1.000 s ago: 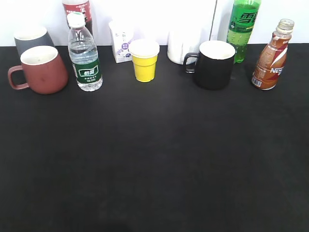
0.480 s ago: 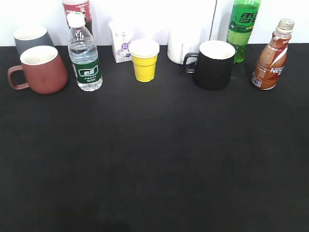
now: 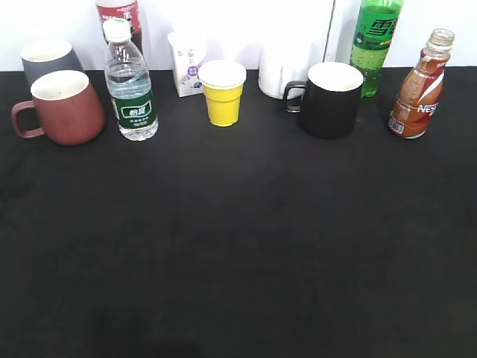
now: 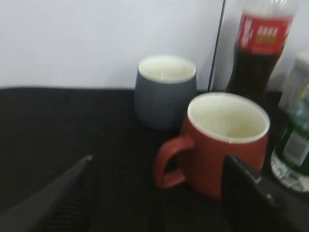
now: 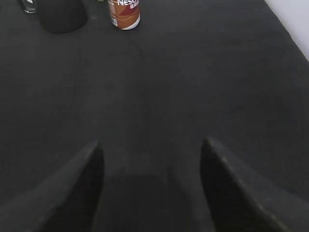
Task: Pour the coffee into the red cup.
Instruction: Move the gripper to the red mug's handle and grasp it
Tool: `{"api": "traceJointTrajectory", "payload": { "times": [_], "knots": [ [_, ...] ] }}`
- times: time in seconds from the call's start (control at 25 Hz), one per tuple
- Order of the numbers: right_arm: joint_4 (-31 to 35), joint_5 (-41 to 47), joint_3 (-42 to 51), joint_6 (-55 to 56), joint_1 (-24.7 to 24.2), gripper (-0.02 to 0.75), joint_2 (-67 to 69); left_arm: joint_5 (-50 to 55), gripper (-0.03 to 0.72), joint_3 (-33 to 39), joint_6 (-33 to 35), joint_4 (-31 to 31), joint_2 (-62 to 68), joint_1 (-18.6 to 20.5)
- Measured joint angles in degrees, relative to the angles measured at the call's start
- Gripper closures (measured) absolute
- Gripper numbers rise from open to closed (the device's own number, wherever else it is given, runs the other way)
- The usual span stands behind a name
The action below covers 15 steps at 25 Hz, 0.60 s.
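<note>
Ok so the coffee bottle (image 3: 419,89) sits far right on the black table (image 3: 238,246), upright, just right of the black mug (image 3: 328,99) w/ the green soda bottle (image 3: 375,41) behind. The red mug (image 3: 65,107) is at the far left, handle pointing left, grey cup (image 3: 46,58) right behind it and the green-label water bottle (image 3: 130,86) beside it on the right. So the two task things are well apart, opposite ends of the row.

My right gripper (image 5: 150,159) is spread wide, nothing in it, and the bottle (image 5: 124,12) is far ahead, slightly left. My left gripper (image 4: 159,188) is wide too, empty, w/ the red mug (image 4: 224,140) near, between the fingers' line and a bit right.

Handling, imo: bottle looks mostly full, so light-ish but top-heavy once tilted. Shrink label is prob slick, and thin plastic will give if I squeeze hard. I'd grab at the curvy waist around the label, not the narrow neck. Can't tell whether the cap is off. Mug looks heavy and stable, wide mouth, easy target. Inside looks empty atm.
</note>
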Motion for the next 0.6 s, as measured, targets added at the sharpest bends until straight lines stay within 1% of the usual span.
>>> {"api": "traceJointTrajectory", "payload": {
  "times": [0.16, 0.24, 0.48, 0.6],
  "knots": [
    [0.0, 0.0, 0.0, 0.0, 0.0, 0.241, 0.0, -9.6, 0.112, -0.1, 0.0, 0.0, 11.3, 0.0],
    [0.0, 0.0, 0.0, 0.0, 0.0, 0.241, 0.0, -12.1, 0.113, -1.6, 0.0, 0.0, 15.7, 0.0],
    [0.0, 0.0, 0.0, 0.0, 0.0, 0.241, 0.0, -13.6, 0.117, -10.2, 0.0, -0.1, 25.7, 0.0],
    [0.0, 0.0, 0.0, 0.0, 0.0, 0.241, 0.0, -13.5, 0.147, -13.5, 0.0, -0.5, 27.9, 0.0]
  ]
}}
